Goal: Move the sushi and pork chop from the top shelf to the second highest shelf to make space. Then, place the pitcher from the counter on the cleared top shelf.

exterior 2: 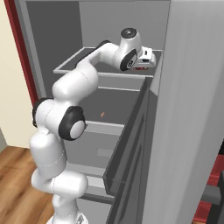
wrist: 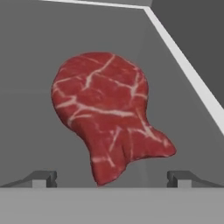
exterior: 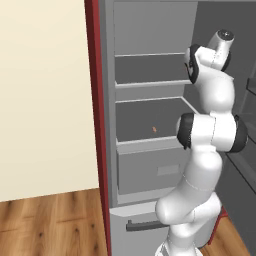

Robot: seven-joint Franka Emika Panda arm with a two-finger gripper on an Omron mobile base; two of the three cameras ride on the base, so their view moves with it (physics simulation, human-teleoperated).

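Red, marbled with white fat, the pork chop [wrist: 107, 124] is seen dead centre of the hand view, lying flat on the grey top shelf [wrist: 39, 52]. The end effector [wrist: 112, 178] is held released: two dark fingertips [wrist: 43, 178] stand wide apart at the bottom of that frame, left and right, with nothing between them. The chop is placed straight ahead of the open jaws, its narrow tail reaching down toward the gap and ending just about level with the tips; contact cannot be confirmed. Its long axis is run from the broad round lobe in the upper middle of the frame to that tail at lower centre, tilted slightly, so it is pointed roughly along the line of approach and across the line joining the fingers.

In the right base view the end effector [exterior 2: 148, 61] is found in the upper middle, reached in over the top shelf [exterior 2: 70, 64], and a sliver of red [exterior 2: 141, 68] is glimpsed just beneath the hand. Below, the second highest shelf [exterior 2: 109, 127] is seen with a small orange speck on it, too small to be named. In the left base view both shelves are shown left of the arm, the upper [exterior: 145, 70] above the lower [exterior: 145, 120].

A short advance is judged to be needed so the tail is straddled before closing.
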